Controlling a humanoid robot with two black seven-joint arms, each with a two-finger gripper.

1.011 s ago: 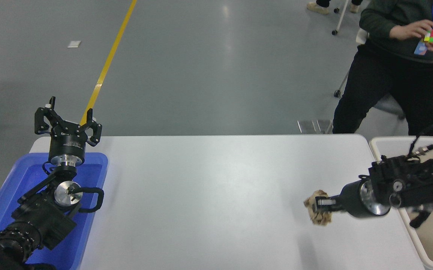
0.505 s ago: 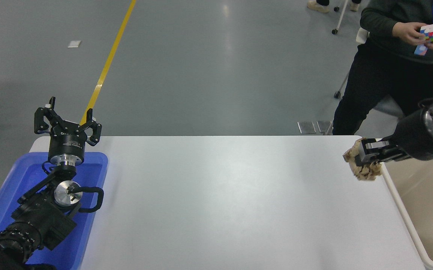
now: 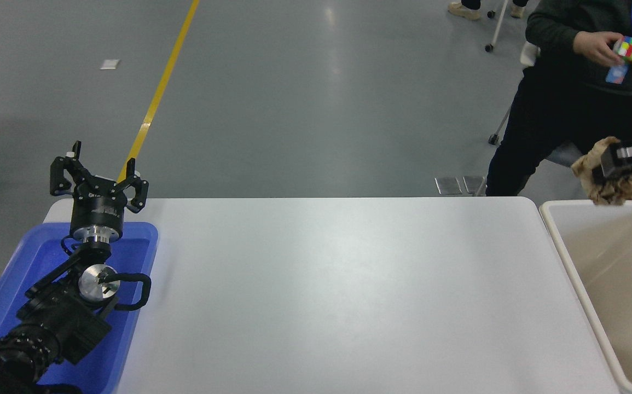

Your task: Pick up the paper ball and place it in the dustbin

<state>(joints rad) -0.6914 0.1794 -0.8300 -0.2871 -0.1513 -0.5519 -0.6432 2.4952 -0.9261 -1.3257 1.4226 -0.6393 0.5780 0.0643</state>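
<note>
The tan-brown crumpled paper ball (image 3: 595,174) hangs in my right gripper (image 3: 611,167), which comes in from the right edge and is shut on it. They are up in the air above the far rim of the dustbin (image 3: 567,257), a large off-white bin with beige inside walls at the table's right end. My left gripper (image 3: 98,178) is parked open at the lower left, above the blue tray.
A shallow bright blue tray (image 3: 140,232) sits at the table's left end under the left arm. A person (image 3: 567,109) sits beyond the far right corner, holding a colourful cube. The white table (image 3: 337,295) lies between tray and bin.
My right gripper has carried the paper ball up and to the right, from low over the table to above the dustbin's far rim. The left arm has not moved.
</note>
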